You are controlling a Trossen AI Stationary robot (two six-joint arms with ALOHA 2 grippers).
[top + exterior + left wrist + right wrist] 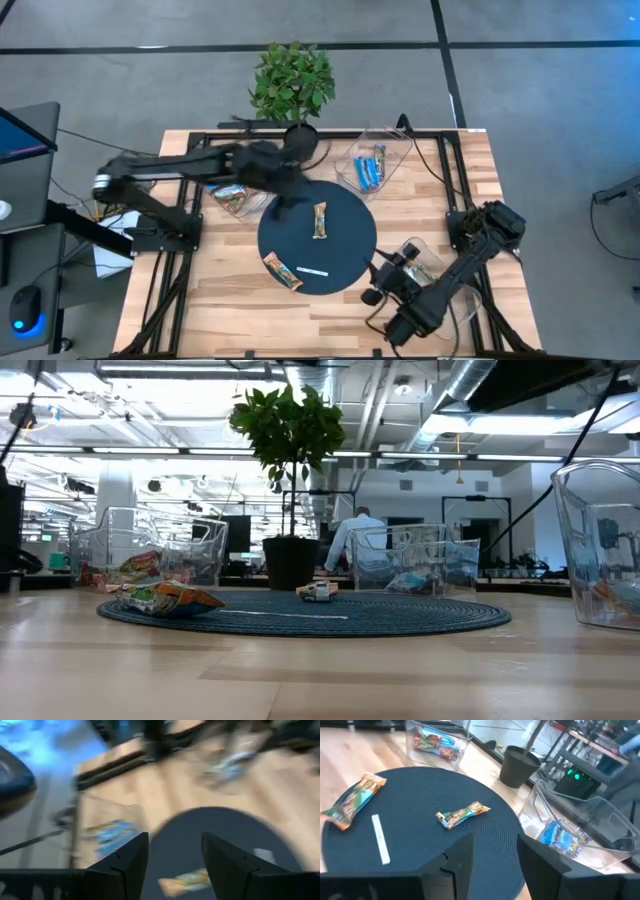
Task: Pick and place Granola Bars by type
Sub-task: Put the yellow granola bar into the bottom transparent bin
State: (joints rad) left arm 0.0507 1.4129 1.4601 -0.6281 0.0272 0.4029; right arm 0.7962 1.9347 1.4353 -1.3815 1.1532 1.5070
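A round, dark blue ribbed mat point(335, 262) is lying at the middle of the pale wooden plank table point(240, 300), and everything else is sitting around it. Two shiny, crinkled gold-green granola bars are resting on the mat: one point(320, 220) near its centre and another point(281, 270) toward its near-left edge, with a thin white strip point(312, 271) lying flat just beside that second bar. Off the mat's far-right edge, a clear plastic tray point(385, 150) is holding glossy blue bars point(372, 168); off its left edge, a second clear tray point(212, 188) is holding orange-red bars point(233, 199); a third clear tray point(440, 262) is sitting off the mat's right edge under the right arm. A leafy green plant in a dark round pot point(296, 135) is standing just behind the mat. The left arm is reaching across from the left, blurred, with the left gripper point(175, 862) hanging over the mat's far-left part, its two dark wedge-shaped fingers standing apart with nothing between them. The right arm is folding low at the mat's near-right side, and the right gripper point(494, 857) is pointing across the mat, its fingers also apart and empty.
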